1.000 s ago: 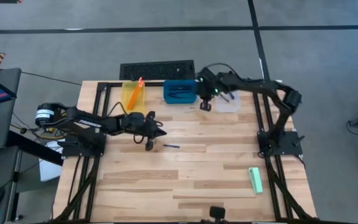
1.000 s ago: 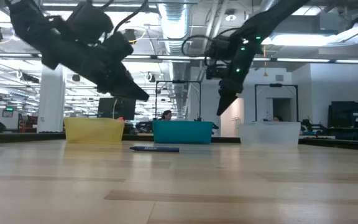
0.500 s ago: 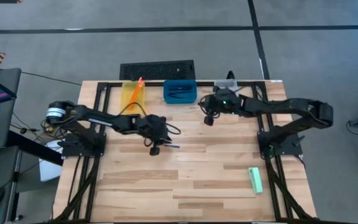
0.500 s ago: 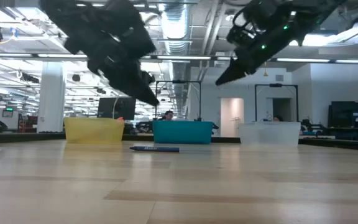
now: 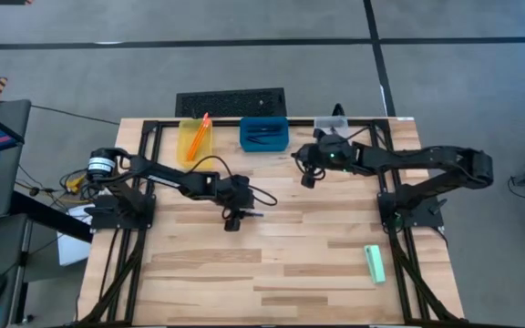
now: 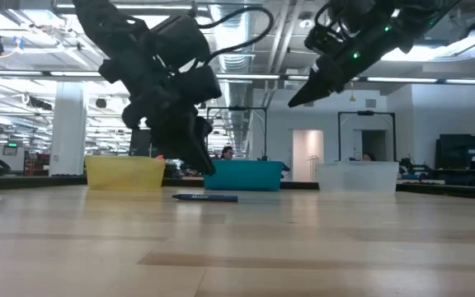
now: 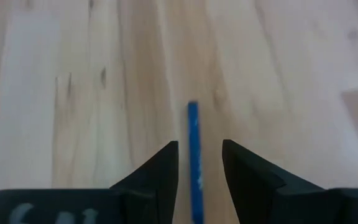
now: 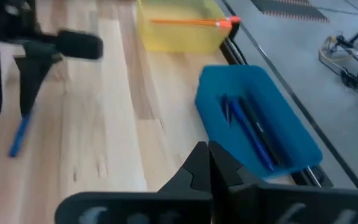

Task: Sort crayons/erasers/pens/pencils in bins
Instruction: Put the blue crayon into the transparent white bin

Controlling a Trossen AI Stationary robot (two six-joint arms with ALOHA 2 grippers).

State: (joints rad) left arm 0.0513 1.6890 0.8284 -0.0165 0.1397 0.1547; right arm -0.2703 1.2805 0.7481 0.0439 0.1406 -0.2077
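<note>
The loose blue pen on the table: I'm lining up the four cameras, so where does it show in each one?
High: the loose blue pen lies mid-table by the left gripper.
Low: ahead of the blue bin.
Left wrist: between the open fingers.
Right wrist: far left.
Shared landmark: the blue bin, absent from the left wrist view.

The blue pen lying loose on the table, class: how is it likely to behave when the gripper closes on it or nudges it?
The blue pen looks slim and round, so a nudge would probably roll it across the smooth wooden table. It appears straight and rigid, likely lifting without bending. The left gripper, fingers open astride it, may find it slippery.
</note>
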